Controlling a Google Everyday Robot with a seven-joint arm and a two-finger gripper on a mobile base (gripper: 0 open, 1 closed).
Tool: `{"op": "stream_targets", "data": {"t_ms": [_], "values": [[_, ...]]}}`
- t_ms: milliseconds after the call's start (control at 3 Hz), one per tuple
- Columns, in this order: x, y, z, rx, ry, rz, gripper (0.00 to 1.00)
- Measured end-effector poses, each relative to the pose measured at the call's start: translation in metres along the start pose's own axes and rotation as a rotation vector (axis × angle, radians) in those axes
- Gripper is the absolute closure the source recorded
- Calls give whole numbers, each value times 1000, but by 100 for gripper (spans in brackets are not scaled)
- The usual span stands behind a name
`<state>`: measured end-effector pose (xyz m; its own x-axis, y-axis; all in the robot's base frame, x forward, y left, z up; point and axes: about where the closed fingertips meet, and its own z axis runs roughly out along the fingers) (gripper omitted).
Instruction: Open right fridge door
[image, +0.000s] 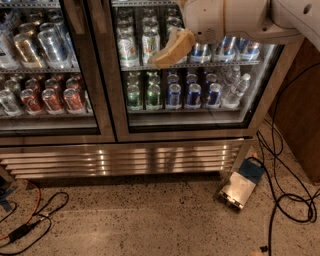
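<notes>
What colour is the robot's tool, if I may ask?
Tan, in the camera view; the tool hangs before the right fridge door, upper left.

Gripper (169, 51) before right fridge door (190, 132)

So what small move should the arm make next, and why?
Probably ease the gripper sideways toward the edge of the right fridge door by the centre post: the door looks shut, and the gripper hangs before the glass, not at an edge.

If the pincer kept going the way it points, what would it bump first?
Probably the right fridge door glass: the pincer hangs before its upper part, pointing down-left. Depth is unclear.
</notes>
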<state>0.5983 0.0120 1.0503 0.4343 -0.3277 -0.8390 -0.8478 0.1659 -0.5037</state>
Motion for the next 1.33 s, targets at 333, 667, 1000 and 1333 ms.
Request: {"op": "stream_targets", "data": {"t_ms": [333,667,1000,1333], "values": [[0,0,7,19,-17,19,0],[13,-19,39,54,-29,74,0],[14,-63,112,47,-7,100,0],[14,-62,112,47,-7,100,0]]}}
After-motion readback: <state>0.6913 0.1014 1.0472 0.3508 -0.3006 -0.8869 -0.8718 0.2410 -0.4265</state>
